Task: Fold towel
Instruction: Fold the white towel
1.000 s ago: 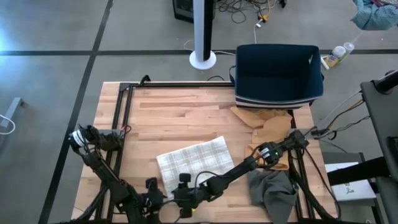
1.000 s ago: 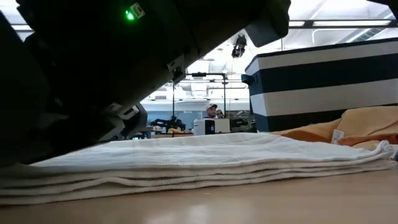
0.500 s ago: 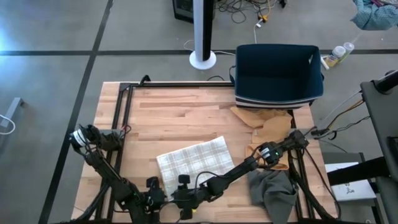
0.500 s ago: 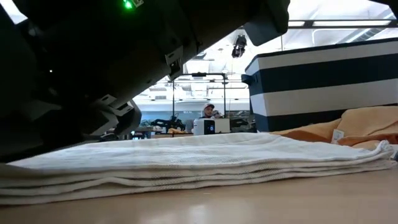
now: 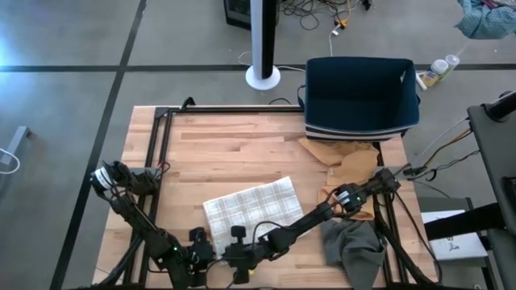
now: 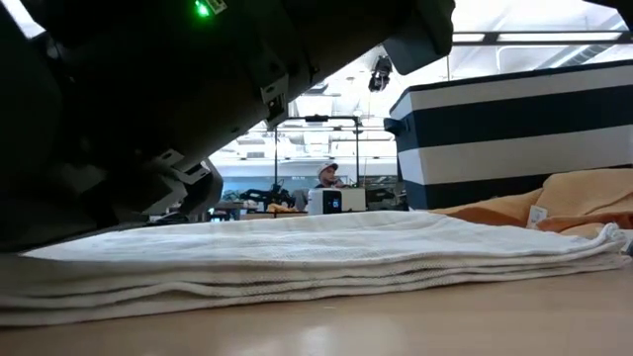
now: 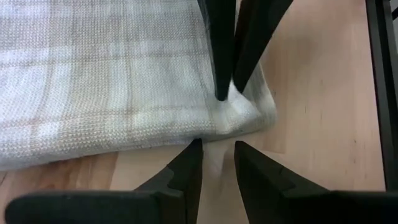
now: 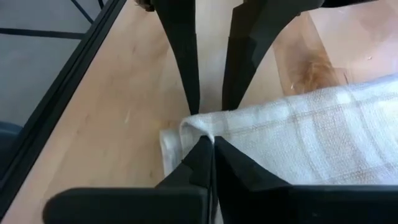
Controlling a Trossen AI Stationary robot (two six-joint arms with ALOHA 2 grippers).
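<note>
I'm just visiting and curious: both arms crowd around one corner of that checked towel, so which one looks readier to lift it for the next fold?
The right. The right gripper is shut on the towel corner, while the left gripper has the cloth edge just beyond the tips of its slightly parted fingers.
</note>
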